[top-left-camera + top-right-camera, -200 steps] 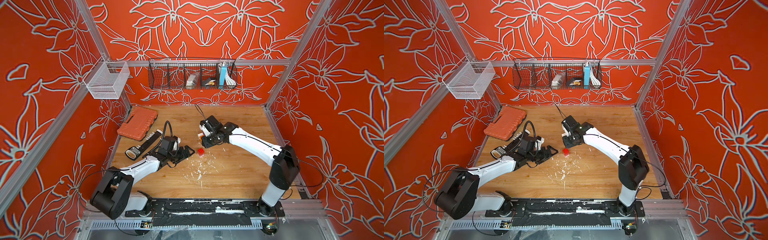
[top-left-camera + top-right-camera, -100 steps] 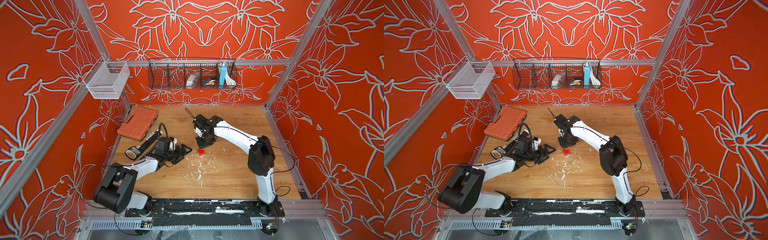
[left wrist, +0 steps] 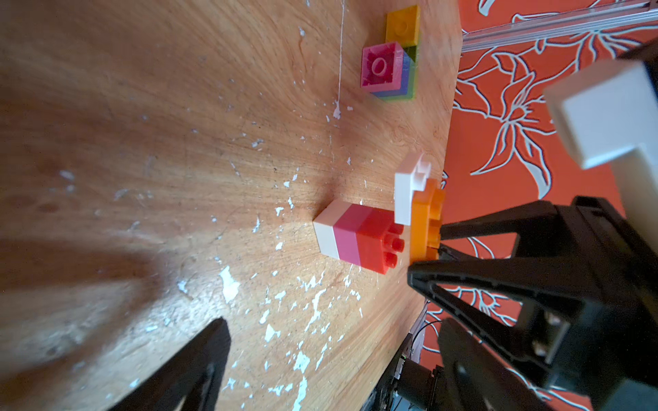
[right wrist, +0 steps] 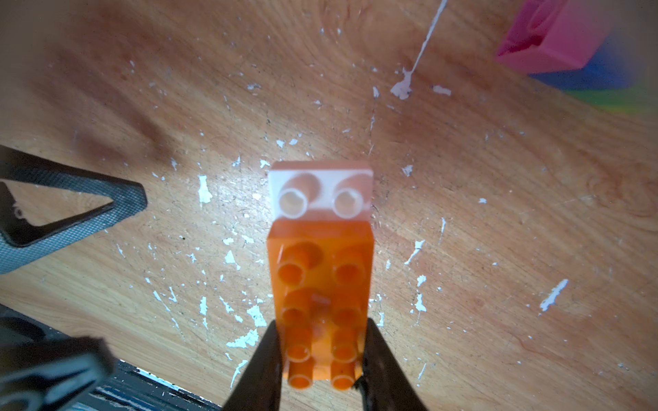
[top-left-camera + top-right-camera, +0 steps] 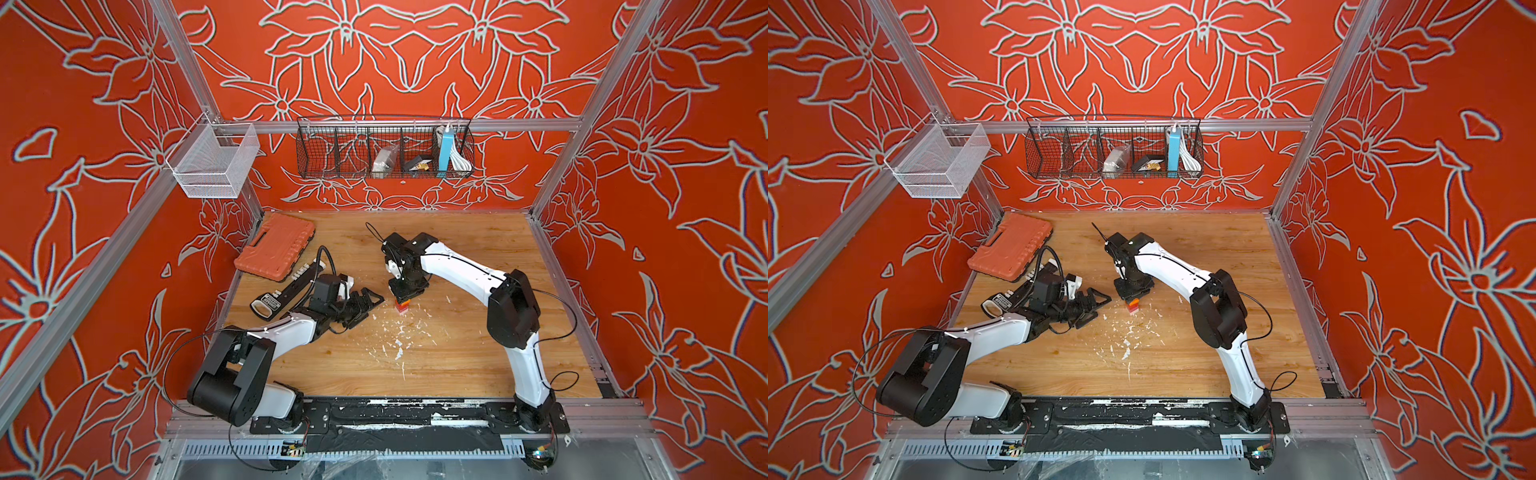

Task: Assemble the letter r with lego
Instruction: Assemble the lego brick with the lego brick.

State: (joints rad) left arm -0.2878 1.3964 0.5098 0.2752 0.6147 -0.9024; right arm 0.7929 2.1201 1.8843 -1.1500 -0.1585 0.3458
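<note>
Tabletop (image 5: 457, 353) centre, far from edges: right gripper (image 4: 320, 331) clamps orange brick (image 4: 320, 270), seemingly just above stack (image 3: 356, 240); left gripper (image 5: 370, 306) gapes.

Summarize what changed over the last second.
Right gripper, shut on the orange brick with the white brick attached, came down to just over the red-pink-white stack, its elbow folding in. The stack has not moved. Left gripper is open beside it and barely shifted.

three lego stacks (image 3: 359, 242) (image 3: 386, 69) (image 3: 423, 217), two grippers (image 5: 367, 309) (image 5: 403, 296)
</note>
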